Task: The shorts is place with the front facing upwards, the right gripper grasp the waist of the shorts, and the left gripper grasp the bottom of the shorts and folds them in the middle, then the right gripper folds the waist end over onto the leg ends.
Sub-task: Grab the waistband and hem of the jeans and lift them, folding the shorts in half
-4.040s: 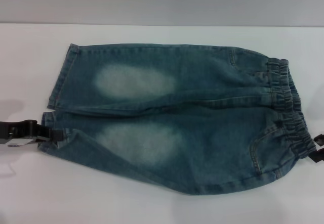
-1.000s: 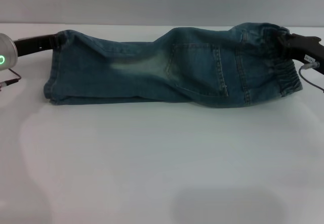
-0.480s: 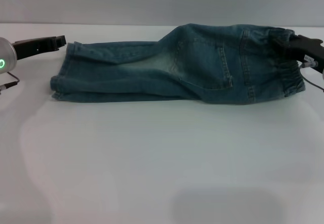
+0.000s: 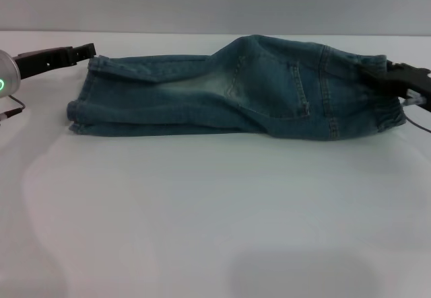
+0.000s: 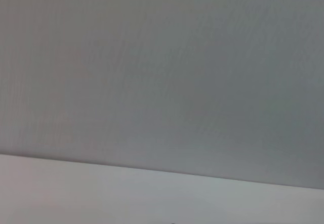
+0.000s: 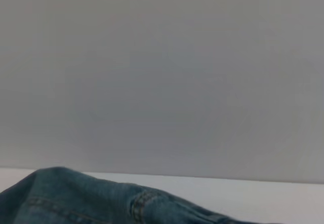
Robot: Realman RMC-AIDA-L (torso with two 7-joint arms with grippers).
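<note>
Now the shorts [image 4: 236, 89] lie folded lengthwise along the far part of the white table [image 4: 215, 217], back pocket facing up, leg hems at the robot's left, waist of the shorts [image 4: 384, 103] at its right. The left gripper [image 4: 84, 50] sits just beside the leg ends [image 4: 84, 103], at their far corner, no cloth between its tips; whether the fingers are apart or together, cannot tell. The right gripper [image 4: 387, 76] is at the waistband's far edge, opening to let go of the denim there.

The next step looks like the second fold. To do it well: draw the open right gripper clear of the waistband, then grip the waist afresh, lift only enough to clear the bulge by the pocket, carry it straight toward the hems, line up edges, and get the left arm clear first.

Surface is smooth, plain white, low friction likely, so the stack may slide. Behind is a bare grey wall [image 6: 162, 72]; the left wrist view shows only wall and table edge.
</note>
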